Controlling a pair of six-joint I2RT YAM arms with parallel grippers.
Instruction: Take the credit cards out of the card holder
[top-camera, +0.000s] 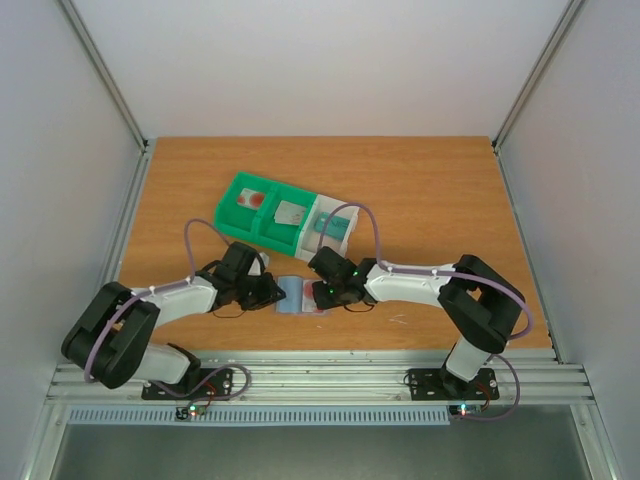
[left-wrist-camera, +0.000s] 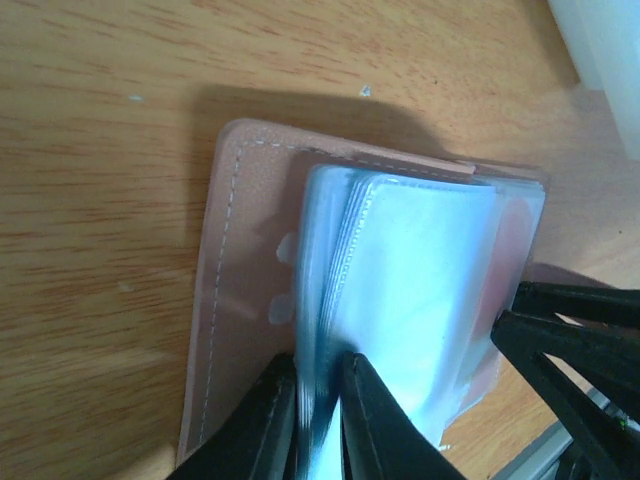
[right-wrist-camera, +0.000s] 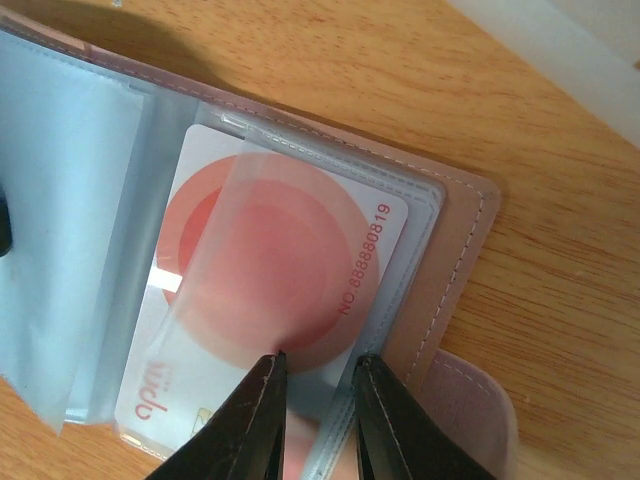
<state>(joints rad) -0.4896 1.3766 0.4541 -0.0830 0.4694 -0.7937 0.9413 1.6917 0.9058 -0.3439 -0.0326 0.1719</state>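
Note:
The card holder (top-camera: 300, 295) lies open on the table between both arms: a pinkish cover (left-wrist-camera: 235, 260) with a stack of clear sleeves. My left gripper (left-wrist-camera: 320, 385) (top-camera: 272, 293) is partly open around the edge of that sleeve stack. A white credit card (right-wrist-camera: 380, 250) with a red-pink disc sits in a sleeve on the right half (right-wrist-camera: 455, 250). My right gripper (right-wrist-camera: 320, 365) (top-camera: 325, 295) hovers at that card's end with its jaws a little apart. A lifted clear flap and the sleeve's edge lie between them. Whether they pinch it does not show.
A green-and-white three-compartment tray (top-camera: 285, 215) stands just behind the holder. It holds a white-and-red card (top-camera: 250, 198) and a grey card (top-camera: 290, 212). Its pale wall (left-wrist-camera: 600, 60) rises close by. The right arm's black fingers (left-wrist-camera: 570, 330) show at the holder's far edge.

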